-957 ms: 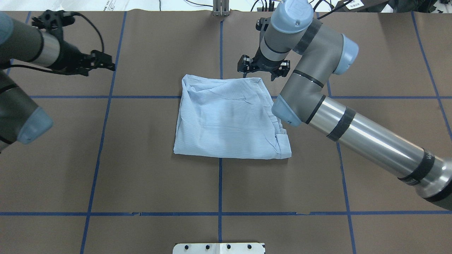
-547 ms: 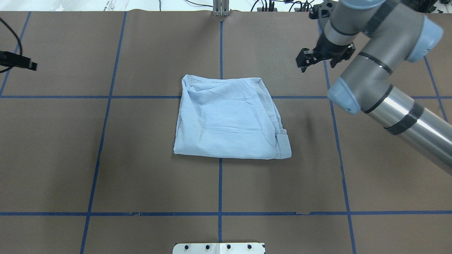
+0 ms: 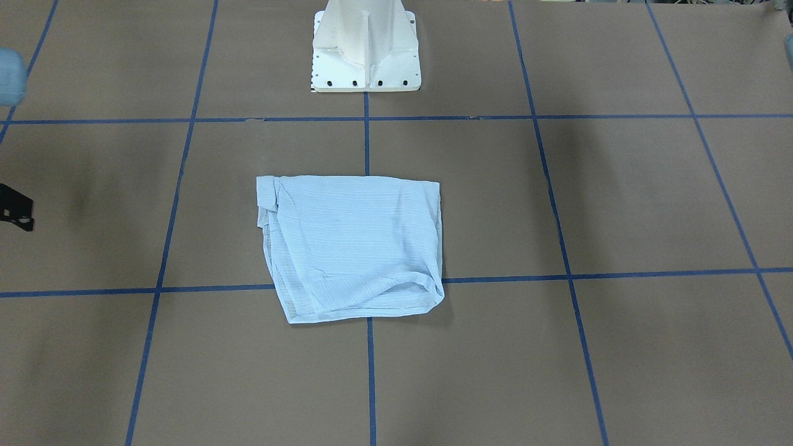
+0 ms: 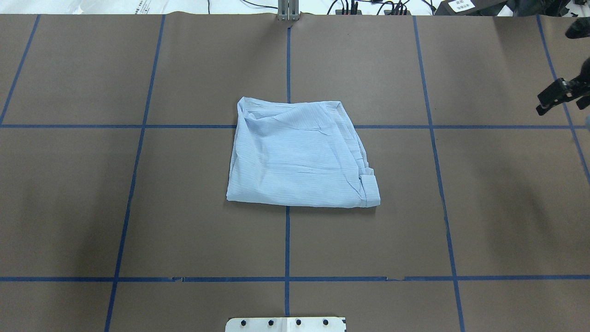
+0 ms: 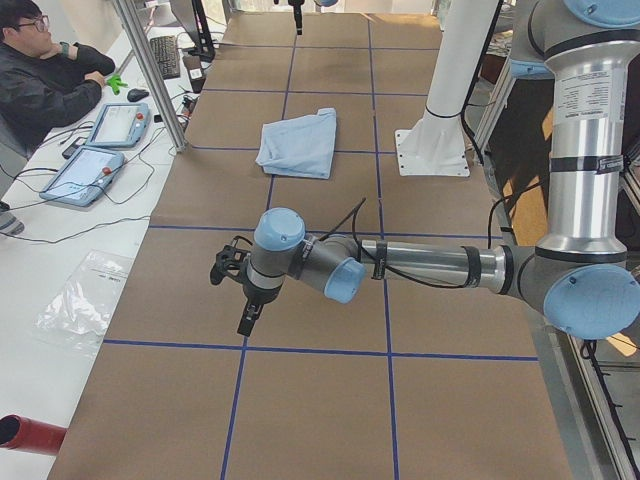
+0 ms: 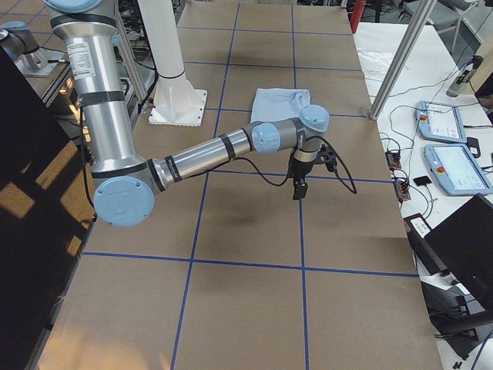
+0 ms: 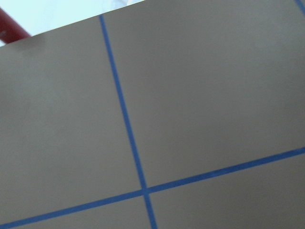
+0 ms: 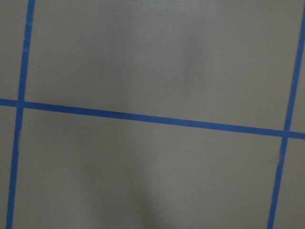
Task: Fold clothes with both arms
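The light blue striped shirt (image 4: 299, 154) lies folded into a rough square at the middle of the table, also seen in the front-facing view (image 3: 353, 248). Nothing touches it. My right gripper (image 4: 560, 107) hangs at the far right edge of the overhead view, well away from the shirt, with its fingers apart and nothing between them. From the right side it (image 6: 298, 185) points down over bare table. My left gripper (image 5: 245, 315) shows only in the left side view, far from the shirt and over bare table. I cannot tell whether it is open or shut.
The white pedestal base (image 3: 365, 49) stands at the robot's edge of the table. Blue tape lines (image 4: 286, 240) grid the brown surface. A person (image 5: 40, 80) sits at a side desk with control tablets (image 5: 95, 150). A metal post (image 5: 150, 70) rises at the table's edge.
Both arms have swung outward from the shirt. The left gripper has left the overhead view, and the right gripper has gone to its right edge. The shirt has not moved.
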`<action>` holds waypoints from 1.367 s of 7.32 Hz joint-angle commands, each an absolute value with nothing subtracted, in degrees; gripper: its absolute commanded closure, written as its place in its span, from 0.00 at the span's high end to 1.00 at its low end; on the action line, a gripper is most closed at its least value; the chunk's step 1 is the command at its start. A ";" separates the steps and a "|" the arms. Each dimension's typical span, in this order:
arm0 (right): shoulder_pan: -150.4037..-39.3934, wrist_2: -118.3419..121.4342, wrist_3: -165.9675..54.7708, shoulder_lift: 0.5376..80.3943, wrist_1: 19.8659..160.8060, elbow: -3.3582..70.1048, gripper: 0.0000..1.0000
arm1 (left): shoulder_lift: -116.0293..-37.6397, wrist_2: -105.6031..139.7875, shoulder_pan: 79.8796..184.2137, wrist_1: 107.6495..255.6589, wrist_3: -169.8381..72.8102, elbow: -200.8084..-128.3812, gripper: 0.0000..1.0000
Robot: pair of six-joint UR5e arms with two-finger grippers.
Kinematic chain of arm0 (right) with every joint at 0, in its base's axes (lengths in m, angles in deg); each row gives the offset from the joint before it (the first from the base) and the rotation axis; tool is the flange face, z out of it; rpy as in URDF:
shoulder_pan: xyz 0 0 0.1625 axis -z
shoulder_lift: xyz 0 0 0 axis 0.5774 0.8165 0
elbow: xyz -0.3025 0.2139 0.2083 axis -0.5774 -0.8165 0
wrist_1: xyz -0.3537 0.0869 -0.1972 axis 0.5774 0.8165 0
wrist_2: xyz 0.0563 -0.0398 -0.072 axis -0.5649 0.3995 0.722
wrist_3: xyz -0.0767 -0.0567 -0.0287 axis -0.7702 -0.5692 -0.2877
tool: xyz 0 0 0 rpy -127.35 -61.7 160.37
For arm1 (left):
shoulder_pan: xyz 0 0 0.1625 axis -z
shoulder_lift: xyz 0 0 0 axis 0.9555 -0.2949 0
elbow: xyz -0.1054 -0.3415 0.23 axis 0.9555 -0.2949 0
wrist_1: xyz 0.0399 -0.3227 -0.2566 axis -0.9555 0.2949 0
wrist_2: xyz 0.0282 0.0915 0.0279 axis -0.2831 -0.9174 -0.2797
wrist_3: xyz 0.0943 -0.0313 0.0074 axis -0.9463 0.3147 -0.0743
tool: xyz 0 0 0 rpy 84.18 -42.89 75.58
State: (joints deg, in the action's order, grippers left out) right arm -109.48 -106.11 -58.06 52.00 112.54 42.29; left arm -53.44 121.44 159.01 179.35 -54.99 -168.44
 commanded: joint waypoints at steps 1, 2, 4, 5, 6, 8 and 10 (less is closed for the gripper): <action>-117.24 -107.62 -58.92 55.98 108.72 42.86 1.00 | -51.37 121.07 159.69 179.89 -55.68 -167.32 1.00; -117.09 -107.62 -58.65 57.48 106.51 40.34 1.00 | -52.13 121.07 159.69 179.72 -54.99 -166.19 1.00; -117.18 -108.49 -58.48 58.19 106.31 40.05 1.00 | -52.49 121.42 159.86 174.84 -55.07 -166.52 1.00; -117.18 -108.85 -58.48 58.37 106.23 40.48 1.00 | -52.76 121.51 159.78 169.93 -55.24 -168.35 1.00; -117.18 -108.68 -58.82 58.37 106.23 39.96 1.00 | -52.76 121.59 159.77 165.00 -55.42 -170.63 1.00; -117.18 -109.11 -58.74 58.46 106.49 39.52 1.00 | -51.01 127.96 160.12 160.13 -57.08 -173.11 1.00; -117.96 -110.69 -59.00 59.94 106.49 39.08 1.00 | -50.38 130.91 160.56 157.41 -62.97 -172.68 1.00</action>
State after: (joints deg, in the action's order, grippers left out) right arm -117.39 -109.78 -58.88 58.99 106.54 39.37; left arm -50.73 129.10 160.32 159.28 -60.39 -172.69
